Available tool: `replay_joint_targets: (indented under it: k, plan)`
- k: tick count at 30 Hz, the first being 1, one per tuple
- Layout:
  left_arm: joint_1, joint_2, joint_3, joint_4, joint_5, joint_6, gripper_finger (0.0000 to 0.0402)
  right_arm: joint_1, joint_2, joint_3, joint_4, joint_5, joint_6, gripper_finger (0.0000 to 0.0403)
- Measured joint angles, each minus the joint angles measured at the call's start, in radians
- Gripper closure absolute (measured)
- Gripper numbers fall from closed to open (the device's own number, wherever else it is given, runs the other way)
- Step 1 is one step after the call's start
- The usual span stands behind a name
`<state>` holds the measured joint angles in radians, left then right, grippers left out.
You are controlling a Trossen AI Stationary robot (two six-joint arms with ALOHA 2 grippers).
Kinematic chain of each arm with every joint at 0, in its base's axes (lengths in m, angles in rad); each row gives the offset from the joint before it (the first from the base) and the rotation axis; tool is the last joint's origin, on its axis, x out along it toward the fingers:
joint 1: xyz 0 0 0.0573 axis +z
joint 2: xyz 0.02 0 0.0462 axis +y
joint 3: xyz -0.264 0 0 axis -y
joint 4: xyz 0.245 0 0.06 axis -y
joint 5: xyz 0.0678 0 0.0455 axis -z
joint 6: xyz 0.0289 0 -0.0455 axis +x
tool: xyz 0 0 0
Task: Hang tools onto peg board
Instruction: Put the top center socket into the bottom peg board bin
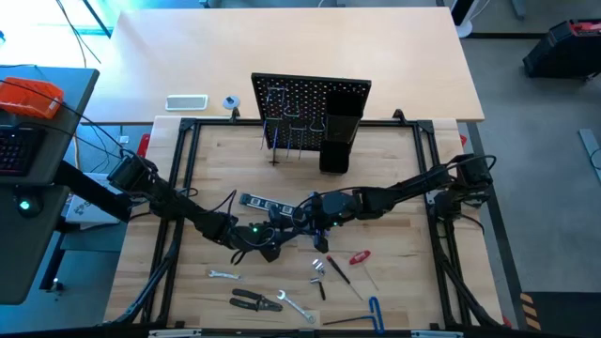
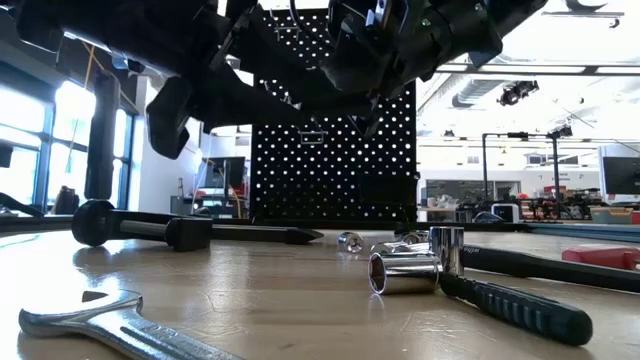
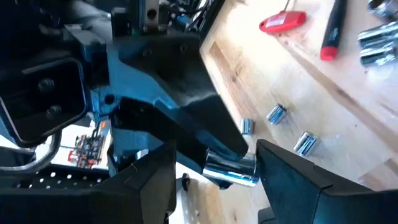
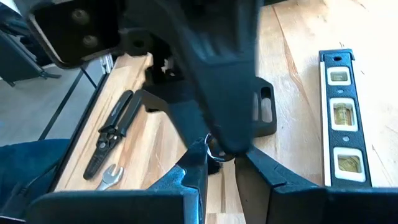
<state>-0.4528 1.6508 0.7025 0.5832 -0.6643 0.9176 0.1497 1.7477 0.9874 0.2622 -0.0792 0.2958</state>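
I see the table [image 1: 394,178] from above, with the peg board [image 1: 311,100] standing upright at its far edge, thin hooks and a black box holder [image 1: 336,143] on its front. Both arms reach in to the middle of the table and meet there. The level [image 4: 339,124] lies flat just behind them. The left gripper [image 3: 214,180] is part open around a shiny metal socket, its fingers [image 3: 298,186] on either side of it. The right gripper [image 4: 219,163] pinches the same socket from the other side, fingers nearly together. Pliers [image 1: 254,300] and wrenches [image 1: 296,307] lie near the front edge. A red screwdriver [image 1: 360,256], a blue hex key [image 1: 376,313] and small sockets [image 1: 319,266] sit to the right.
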Motion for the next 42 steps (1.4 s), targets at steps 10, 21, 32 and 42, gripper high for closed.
replay_joint_targets:
  k: [10, 21, 32, 42]
  plan:
    - [-0.02, 0.0, 0.0, -0.001, 0.028, 0.027, 0.0188, 0.0, 0.001, -0.001, 0.001, -0.031, 0.003, 0.035]
    - [-0.02, 0.0, 0.001, 0.003, 0.011, 0.036, 0.0229, 0.0, 0.001, 0.0, 0.005, -0.062, 0.019, 0.035]
    - [-0.02, 0.0, 0.007, -0.017, 0.02, 0.029, 0.0291, 0.0, -0.001, 0.0, 0.002, -0.063, 0.018, 0.035]
    - [-0.02, 0.0, 0.007, -0.018, -0.008, 0.029, 0.0294, 0.0, -0.001, 0.0, 0.003, -0.065, 0.018, 0.0343]
